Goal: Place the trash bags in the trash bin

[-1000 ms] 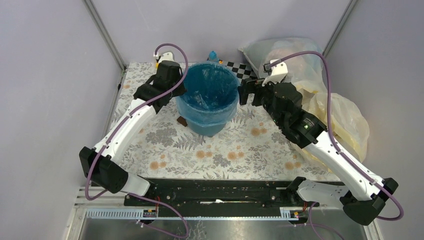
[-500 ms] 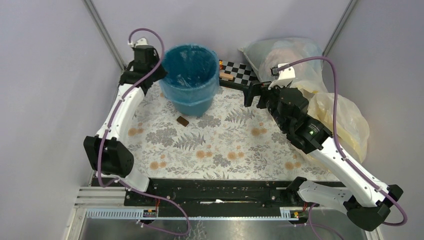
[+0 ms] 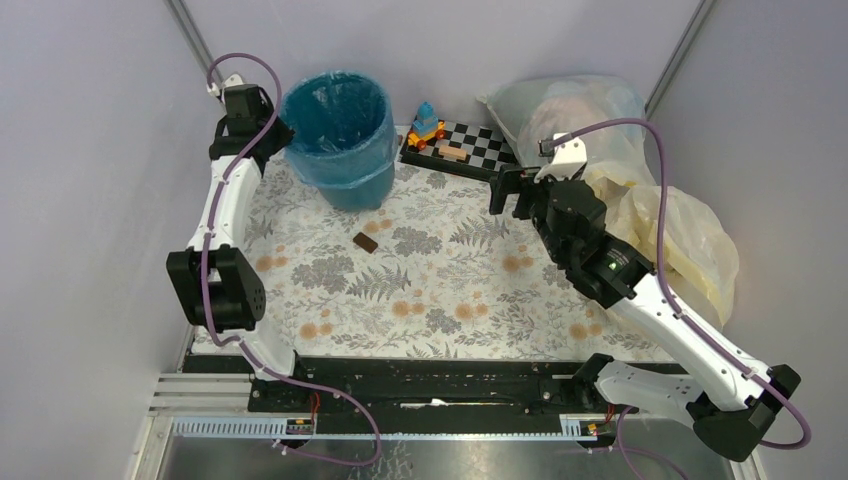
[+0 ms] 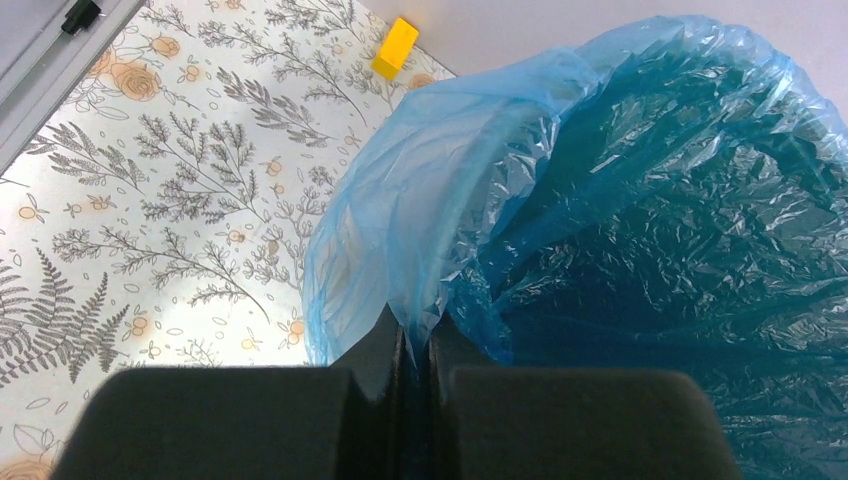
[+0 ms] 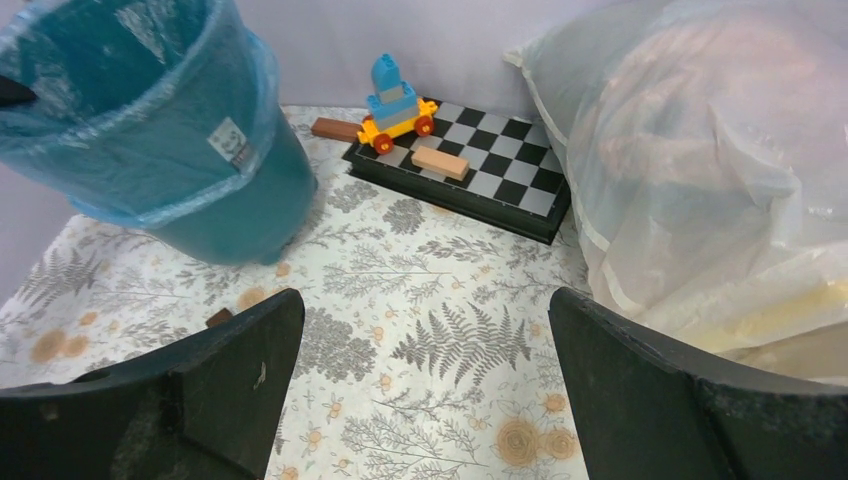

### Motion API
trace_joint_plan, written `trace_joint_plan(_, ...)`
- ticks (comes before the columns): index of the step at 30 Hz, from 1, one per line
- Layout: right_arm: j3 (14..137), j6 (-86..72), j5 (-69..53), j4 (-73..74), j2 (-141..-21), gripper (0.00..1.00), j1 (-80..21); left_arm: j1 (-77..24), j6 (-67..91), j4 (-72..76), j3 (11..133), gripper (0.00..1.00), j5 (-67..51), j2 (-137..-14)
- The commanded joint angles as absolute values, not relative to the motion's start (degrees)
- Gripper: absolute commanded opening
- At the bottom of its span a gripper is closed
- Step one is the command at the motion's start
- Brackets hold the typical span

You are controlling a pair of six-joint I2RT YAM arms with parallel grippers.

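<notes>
Lilac-grey walls [image 3: 90, 150] are enclosing the floral-patterned counter [image 3: 450, 290]. The round teal plastic trash bin [image 3: 347, 188] is sitting at its far-left corner, lined with the crinkly translucent blue trash bag [image 4: 650, 200]. The left end effector [image 4: 415, 335] is pinching the bag's rim; the right end effector [image 5: 425, 310] is hovering wide open.

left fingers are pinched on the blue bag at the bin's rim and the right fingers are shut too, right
Not quite. The right fingers stand wide open and hold nothing, as the right wrist view shows. The left fingers are indeed pinched on the blue bag at the rim of the bin.
</notes>
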State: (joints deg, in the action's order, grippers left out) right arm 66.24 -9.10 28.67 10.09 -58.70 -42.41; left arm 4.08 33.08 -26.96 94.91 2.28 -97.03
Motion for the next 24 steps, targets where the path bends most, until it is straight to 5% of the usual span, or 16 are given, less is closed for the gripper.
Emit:
trace_joint_plan(1, 62.11, -10.11, 33.73, 4.12, -56.73, 1.00, -42.28, 5.12, 36.83, -16.84, 98.72, 0.00, -0.18, -98.71)
trace_joint_plan(5, 60.76, -11.19, 33.24, 3.75, -56.83, 1.00, -42.32, 5.19, 37.86, -16.90, 102.00, 0.01, 1.75, -102.30)
trace_joint_plan(8, 60.57, -11.86, 32.91, 4.19, -57.25, 1.00, -42.28, 5.19, 38.98, -17.01, 103.64, 0.13, 1.41, -104.23)
trace_joint_plan(12, 60.21, -12.37, 32.53, 4.30, -57.75, 1.00, -42.28, 5.24, 39.34, -16.84, 104.26, 0.71, -1.25, -103.79)
trace_joint_plan(16, 59.99, -12.77, 31.68, 4.44, -58.97, 1.00, -42.28, 5.19, 39.55, -16.83, 101.90, 0.97, -2.31, -99.71)
trace_joint_plan(24, 56.98, -12.71, 21.66, 0.67, -60.38, 1.00, -42.28, 5.06, 46.39, -7.28, 80.23, 0.99, -3.66, -81.04)
